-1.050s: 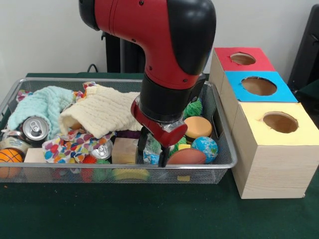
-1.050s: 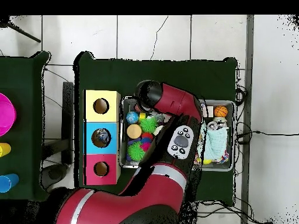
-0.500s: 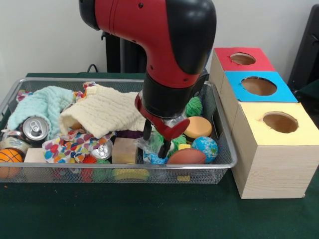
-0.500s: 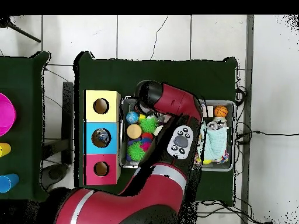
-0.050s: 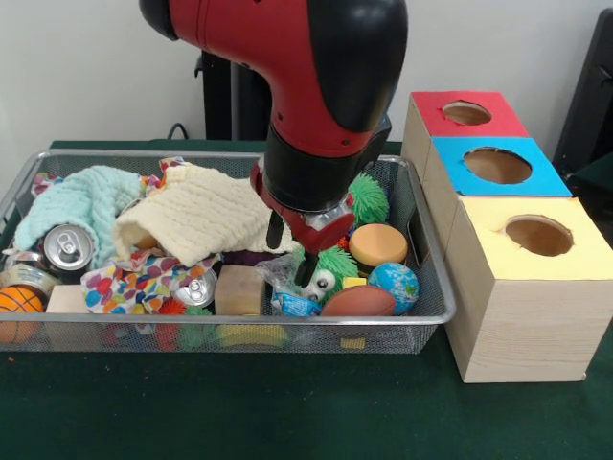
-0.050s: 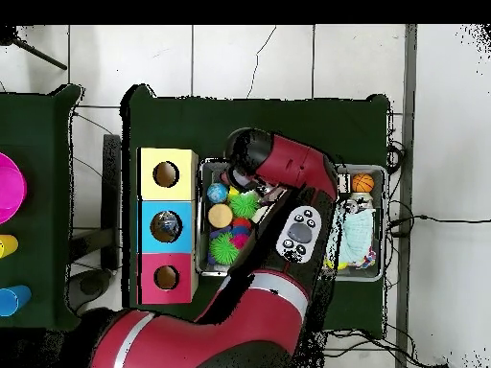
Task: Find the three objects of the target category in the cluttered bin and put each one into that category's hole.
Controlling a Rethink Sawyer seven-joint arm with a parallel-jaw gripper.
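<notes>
showing two cans (image 5: 65, 247), three holes (image 5: 497, 165)

A plain pale wall (image 5: 77, 67) fills twelve o'clock. White floor tiles (image 6: 249, 59) with dark cables (image 6: 427, 218) surround the green-covered table (image 6: 259, 120).

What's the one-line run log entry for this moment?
gripper: open, empty | above: green toy, wrapper | bin: cluttered | holes: no drop seen
</notes>
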